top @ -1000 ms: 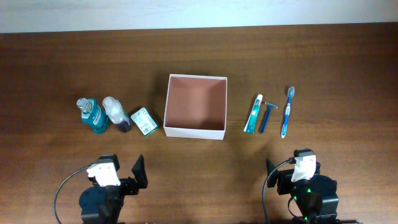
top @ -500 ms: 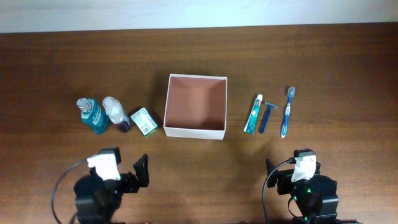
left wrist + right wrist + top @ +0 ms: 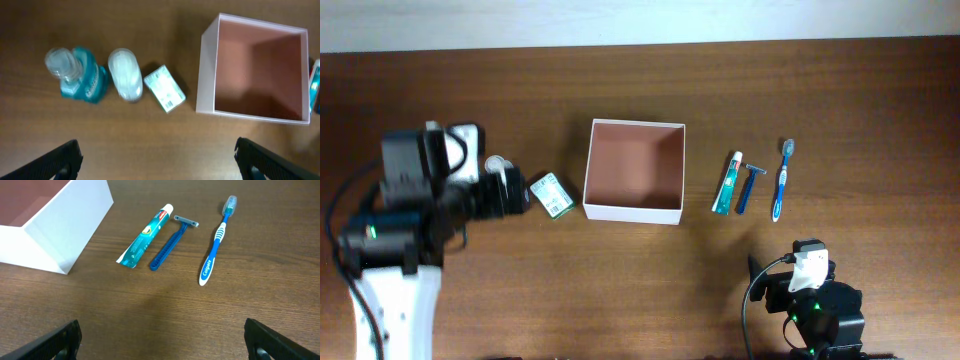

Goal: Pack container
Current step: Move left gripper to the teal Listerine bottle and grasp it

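The container [image 3: 632,212], a square shallow box with white walls and a pinkish-brown inside, sits empty mid-table. It's between the bottles and the teal toothpaste tube [image 3: 145,236], blue razor [image 3: 170,245] and blue-white toothbrush [image 3: 215,245]. The left gripper [image 3: 156,150] hovers above the teal mouthwash bottle [image 3: 80,77], white-capped bottle [image 3: 126,72] and small green-white carton [image 3: 165,88], fingers spread wide, holding nothing. The right gripper [image 3: 161,330] is spread wide and empty too, low near the front edge. My take: pick one item and centre on it. They sit close together, so turn the wrist to match the angled carton and avoid clipping a neighbour.
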### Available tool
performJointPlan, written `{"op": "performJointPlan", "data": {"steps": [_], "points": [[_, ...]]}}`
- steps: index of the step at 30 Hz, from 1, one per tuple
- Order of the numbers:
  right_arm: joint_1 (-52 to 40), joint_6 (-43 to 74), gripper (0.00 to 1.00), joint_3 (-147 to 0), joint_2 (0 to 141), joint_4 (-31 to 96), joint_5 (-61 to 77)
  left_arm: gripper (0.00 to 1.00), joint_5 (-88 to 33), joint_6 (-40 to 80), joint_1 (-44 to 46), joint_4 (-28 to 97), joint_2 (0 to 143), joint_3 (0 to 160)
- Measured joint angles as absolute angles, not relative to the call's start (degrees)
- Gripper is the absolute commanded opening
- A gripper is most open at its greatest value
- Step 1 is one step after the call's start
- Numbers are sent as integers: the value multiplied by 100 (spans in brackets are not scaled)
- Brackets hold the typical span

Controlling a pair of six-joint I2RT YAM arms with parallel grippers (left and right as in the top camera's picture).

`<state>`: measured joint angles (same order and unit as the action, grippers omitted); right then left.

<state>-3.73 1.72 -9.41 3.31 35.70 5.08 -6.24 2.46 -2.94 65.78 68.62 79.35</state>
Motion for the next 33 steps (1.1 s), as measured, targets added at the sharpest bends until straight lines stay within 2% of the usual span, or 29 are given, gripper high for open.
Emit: {"op": "performJointPlan", "data": {"steps": [2,4,11,16,23,28,33], "points": [[-373,174,99,-941,331,3568,506,97,-602,207,-294,6683,7214,8344],[-373,174,99,-941,331,3568,506,91,-580,161,-294,6637,7535,8635],[-373,176,99,-941,331,3568,506,93,-62,110,-370,6366,8578,8803],[-373,176,99,-941,331,3568,506,100,117,202,-738,6259,8875,8801],[-373,178,99,-941,331,3570,506,98,38,80,-1594,6145,9017,8805],[-373,176,99,-941,331,3570,506,98,-62,-202,-1688,6139,9555,8807],[-373,176,99,-941,331,3570,506,94,-58,-401,-1686,5992,10016,8807]]}}
